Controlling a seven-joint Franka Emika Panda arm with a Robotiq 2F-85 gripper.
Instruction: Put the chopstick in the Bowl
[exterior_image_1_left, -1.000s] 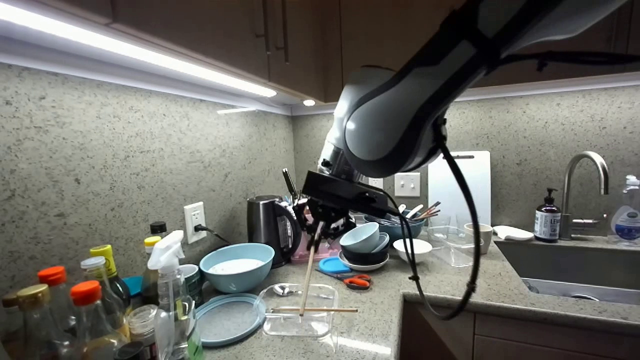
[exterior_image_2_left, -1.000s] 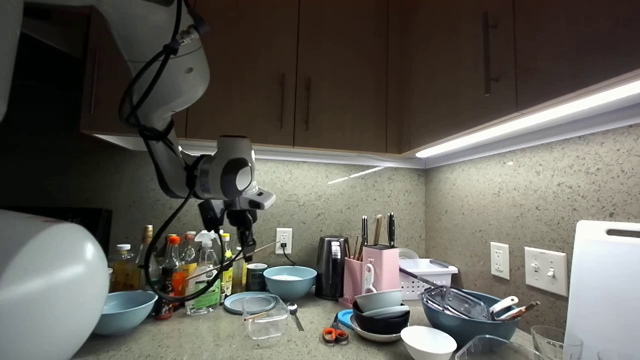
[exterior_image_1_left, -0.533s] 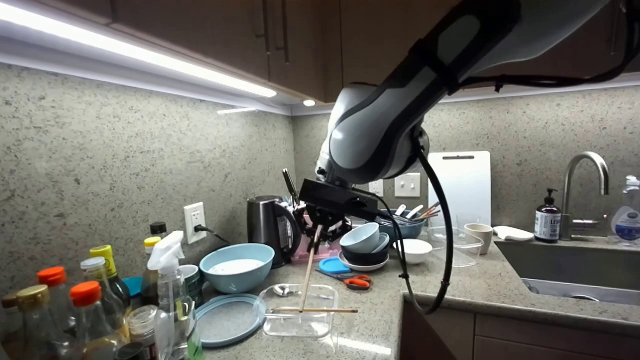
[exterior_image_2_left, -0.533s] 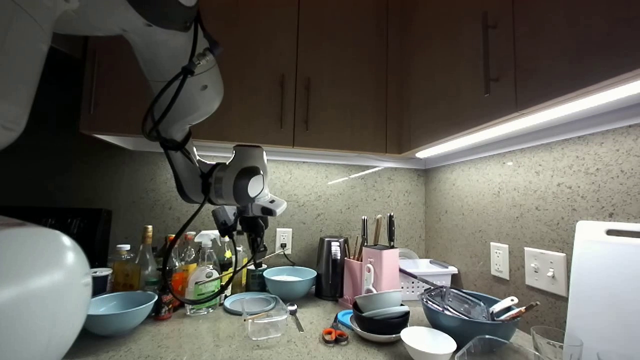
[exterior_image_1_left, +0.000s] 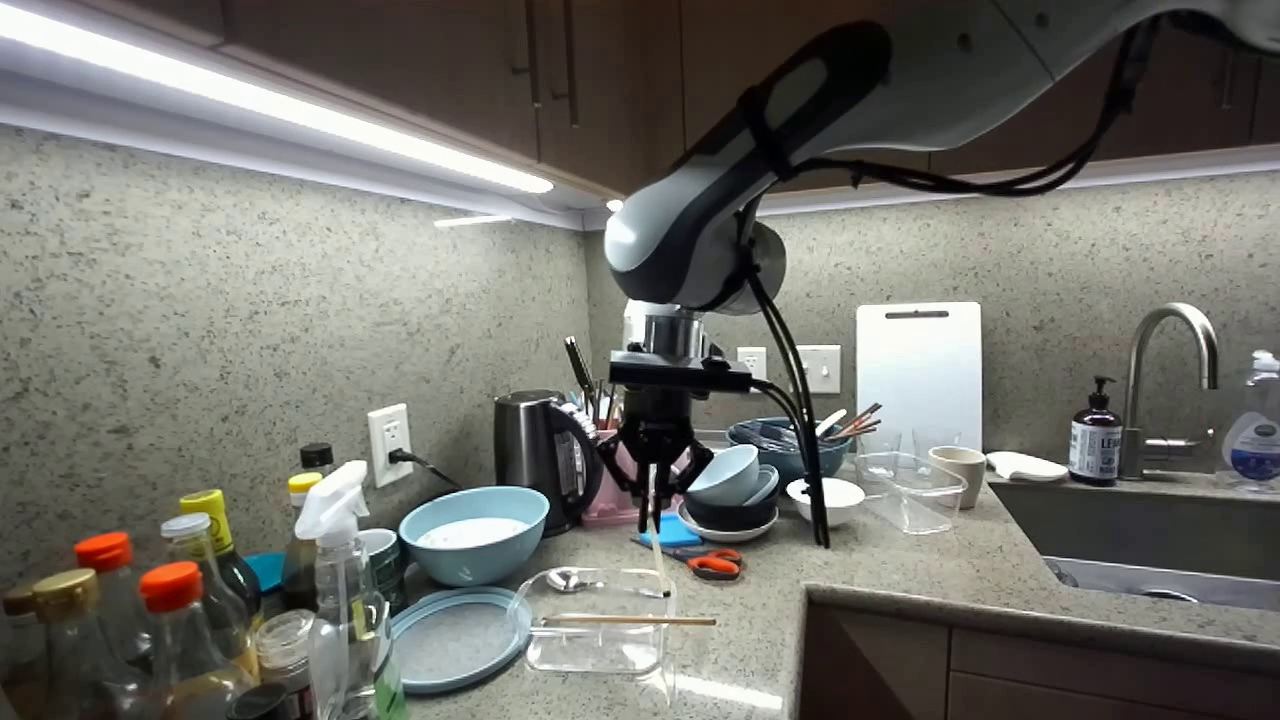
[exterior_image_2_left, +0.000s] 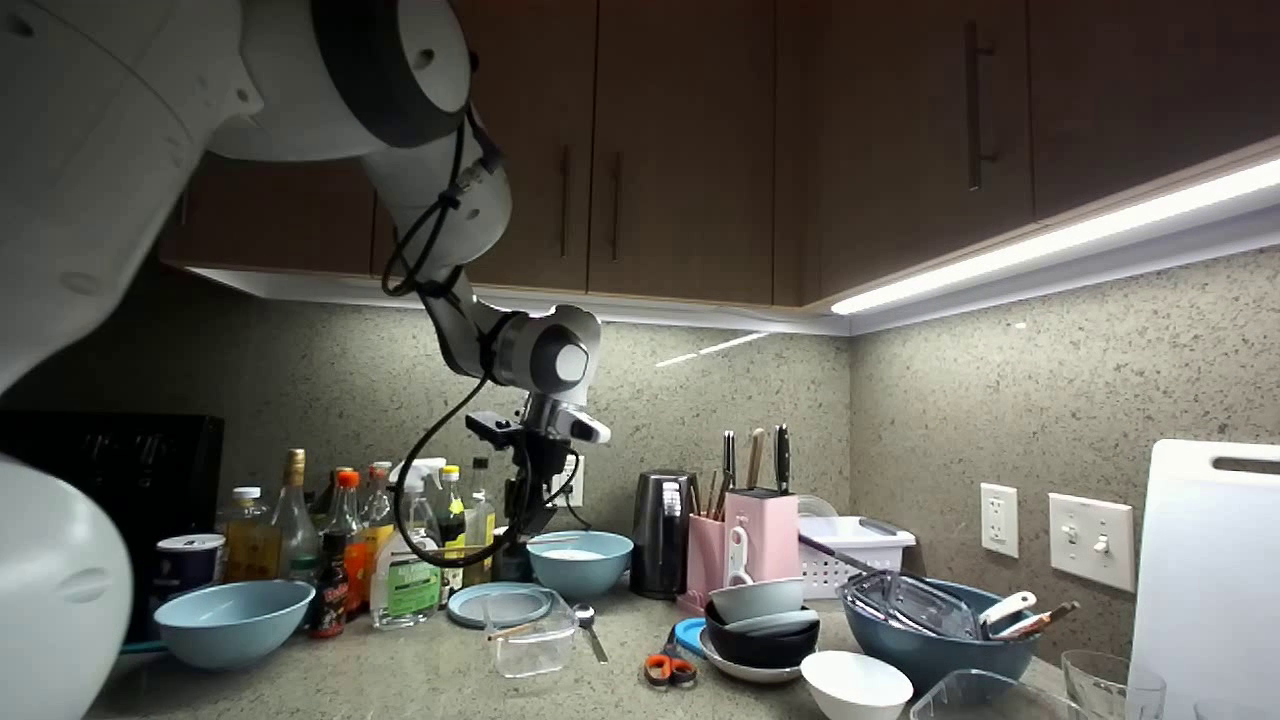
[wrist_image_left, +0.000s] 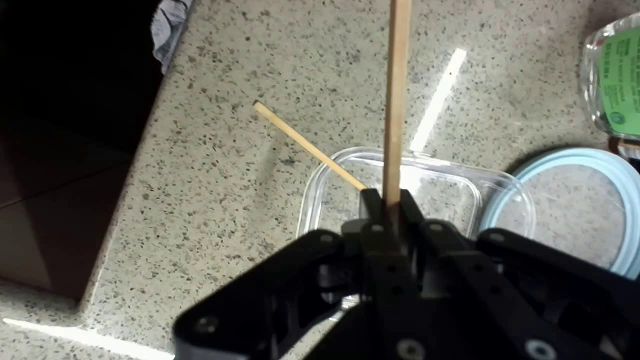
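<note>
My gripper (exterior_image_1_left: 650, 512) points down above the counter; it also shows in an exterior view (exterior_image_2_left: 527, 522). In the wrist view my gripper (wrist_image_left: 391, 201) is shut on a pale chopstick (wrist_image_left: 396, 100), which sticks out between its fingertips. This chopstick (exterior_image_1_left: 656, 552) slants down past the right side of a clear container in an exterior view. A second chopstick (exterior_image_1_left: 640, 620) lies across that container; it also shows in the wrist view (wrist_image_left: 305, 142). A light blue bowl (exterior_image_1_left: 475, 560) stands by the kettle, and another blue bowl (exterior_image_2_left: 235, 625) at the left. Which bowl is meant I cannot tell.
The clear container (wrist_image_left: 306, 210) lies below my gripper, beside a blue lid (exterior_image_1_left: 440, 688). A spoon (exterior_image_2_left: 590, 630), scissors (exterior_image_1_left: 715, 566) and stacked bowls (exterior_image_1_left: 725, 475) stand around. The kettle (exterior_image_1_left: 528, 460) and a spray bottle (exterior_image_1_left: 345, 600) are tall obstacles.
The gripper has turned from tilted to upright, moving right in both exterior views. The held chopstick's lower end has swung from over the container's middle to its right side. The second chopstick stays.
</note>
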